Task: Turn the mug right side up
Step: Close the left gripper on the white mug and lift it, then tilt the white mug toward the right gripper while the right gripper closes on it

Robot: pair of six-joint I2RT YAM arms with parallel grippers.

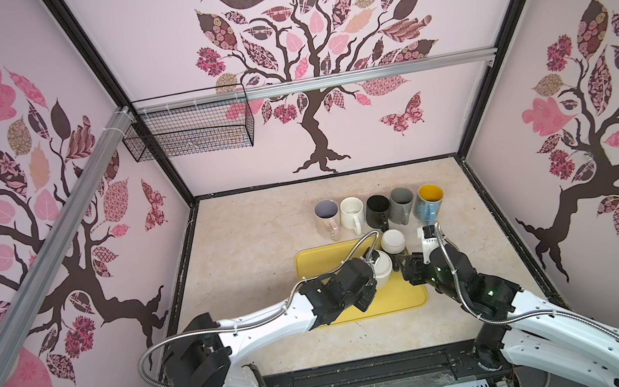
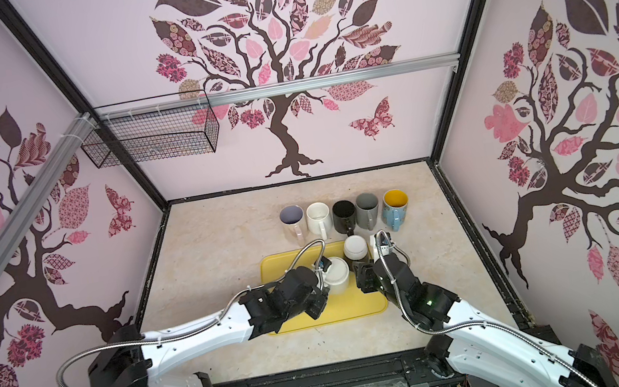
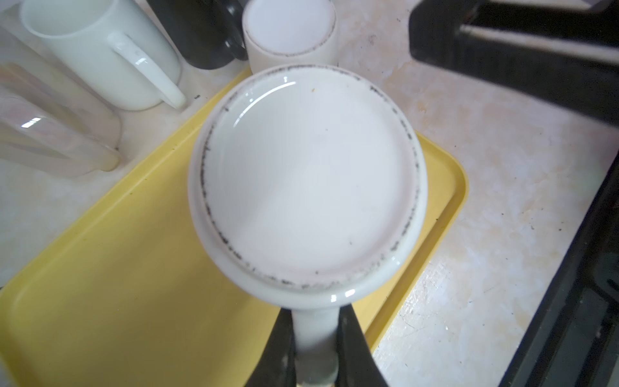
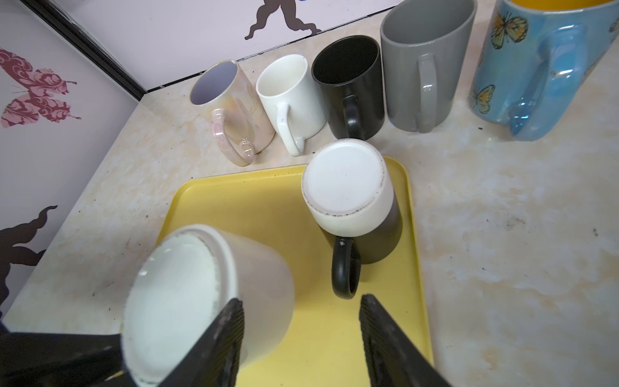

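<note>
Marbled beige tabletop (image 1: 250, 254), boxed in by walls (image 1: 396, 138) with pink tree and butterfly decals. At the back, a row of 5 upright mugs (image 1: 377, 209): pearly pink, white, black, grey, and blue with butterflies and a yellow inside. Cursive script on the pearly pink mug (image 4: 234, 100), too faint to read. Nearer, a yellow tray (image 1: 322, 260). Over its right part, the white mug (image 3: 308, 174), base up and tilted, its handle (image 3: 313, 351) pinched in the narrow jaws of the left gripper (image 3: 315, 318). Just beside the mug, the right gripper (image 4: 301, 335), jaws half apart, nothing between them. At the tray's far right corner, 1 black mug with a white base (image 4: 345, 187), upside down.
</note>
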